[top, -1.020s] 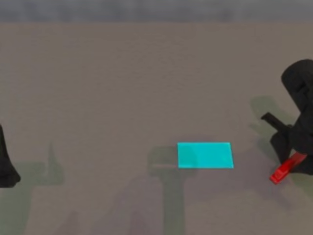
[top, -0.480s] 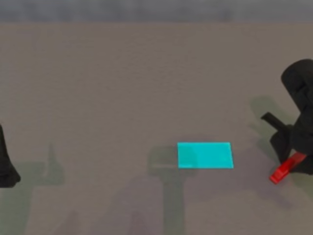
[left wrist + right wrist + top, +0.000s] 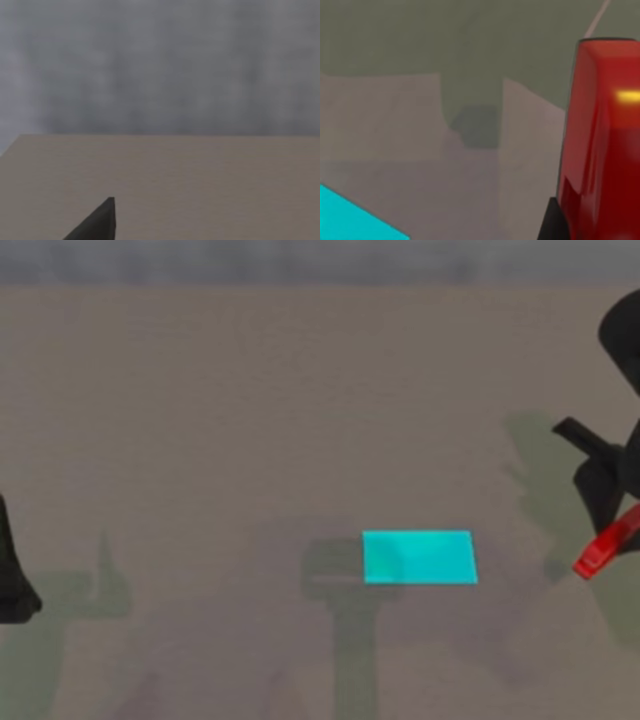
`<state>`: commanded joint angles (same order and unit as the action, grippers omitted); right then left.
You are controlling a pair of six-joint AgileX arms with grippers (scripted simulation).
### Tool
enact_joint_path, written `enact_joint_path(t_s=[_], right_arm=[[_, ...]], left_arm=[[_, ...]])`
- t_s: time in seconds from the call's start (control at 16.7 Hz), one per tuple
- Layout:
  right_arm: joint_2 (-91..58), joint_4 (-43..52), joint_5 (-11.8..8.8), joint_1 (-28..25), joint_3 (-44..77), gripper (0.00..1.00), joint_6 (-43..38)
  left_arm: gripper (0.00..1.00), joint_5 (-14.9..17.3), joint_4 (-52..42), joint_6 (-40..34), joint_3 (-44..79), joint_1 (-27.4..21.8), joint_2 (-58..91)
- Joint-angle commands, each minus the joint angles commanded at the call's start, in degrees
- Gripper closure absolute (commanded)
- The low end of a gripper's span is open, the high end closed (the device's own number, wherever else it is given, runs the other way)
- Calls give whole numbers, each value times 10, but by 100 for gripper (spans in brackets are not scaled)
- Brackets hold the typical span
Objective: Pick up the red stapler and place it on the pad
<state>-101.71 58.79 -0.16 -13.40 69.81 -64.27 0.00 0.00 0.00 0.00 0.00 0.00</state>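
Note:
The red stapler (image 3: 604, 551) hangs tilted above the table near the right edge of the top view, held by my right gripper (image 3: 620, 528), which is shut on it. In the right wrist view the red stapler (image 3: 602, 145) fills the side of the picture, with a dark fingertip (image 3: 551, 224) against it. The cyan pad (image 3: 418, 557) lies flat at the table's middle front, to the left of the stapler and apart from it; one corner of the pad (image 3: 350, 217) shows in the right wrist view. My left arm (image 3: 12, 580) is parked at the far left edge.
The brown table (image 3: 250, 420) carries only grey-green shadows of the arms. A grey wall (image 3: 160, 65) rises behind the table's far edge in the left wrist view.
My right gripper has risen with the red stapler, which shifted up and to the right in the top view and left the table. The left arm has not moved.

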Motion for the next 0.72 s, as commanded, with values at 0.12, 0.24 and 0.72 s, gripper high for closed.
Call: enact_joint_path(t_s=[0.12, 0.24, 0.72], right_arm=[[18, 32, 0, -1, 21, 100, 2], [24, 40, 0, -1, 27, 100, 3], [2, 49, 0, -13, 55, 100, 59]], left_arm=[[0, 0, 0, 0, 0, 0, 0], [0, 0, 0, 0, 0, 0, 0], [0, 0, 0, 0, 0, 0, 0]])
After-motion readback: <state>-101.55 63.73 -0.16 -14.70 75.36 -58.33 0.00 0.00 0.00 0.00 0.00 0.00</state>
